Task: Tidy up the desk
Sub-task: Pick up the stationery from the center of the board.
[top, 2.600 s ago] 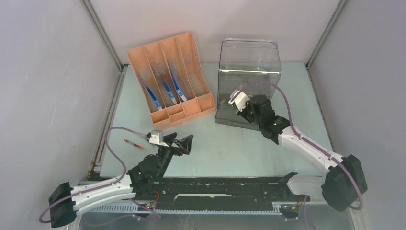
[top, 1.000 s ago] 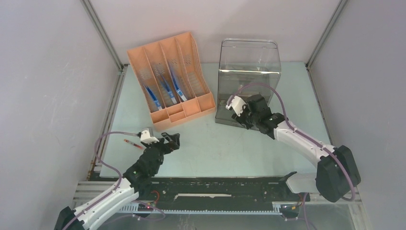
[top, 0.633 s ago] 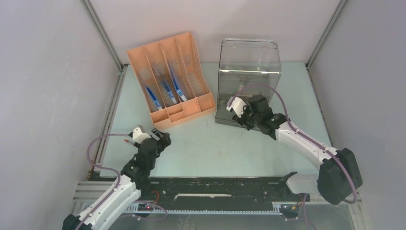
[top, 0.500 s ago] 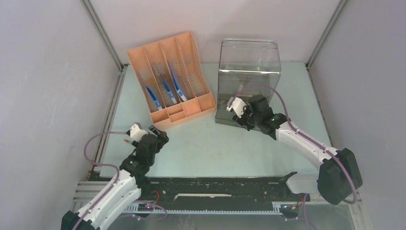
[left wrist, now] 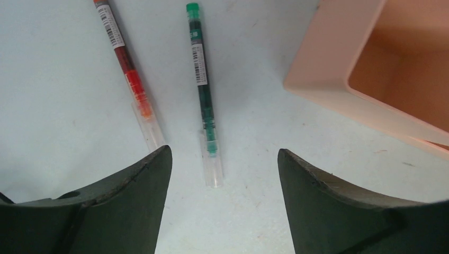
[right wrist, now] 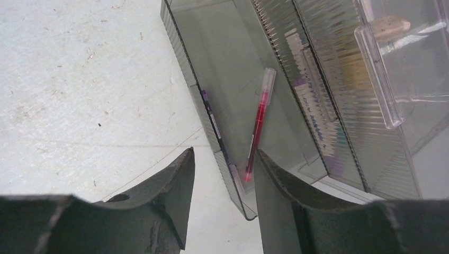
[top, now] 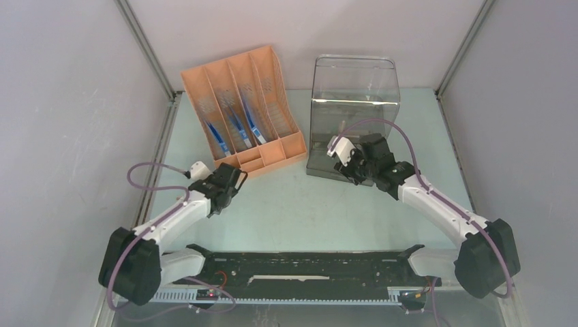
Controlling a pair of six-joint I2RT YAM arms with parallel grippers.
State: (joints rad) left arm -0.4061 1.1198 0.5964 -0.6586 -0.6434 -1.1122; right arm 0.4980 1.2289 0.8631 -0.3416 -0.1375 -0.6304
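two pens on the desk by the orange organizer | left end effector open, empty, over green pen (red pen alongside) | right end effector open, empty, over clear tray | likely light, stiff, slippery: pinch mid-barrel

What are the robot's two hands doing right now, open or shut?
The left gripper has open jaws, empty, over the green pen.
The right gripper has open jaws, empty, by the red pen in the clear organizer.
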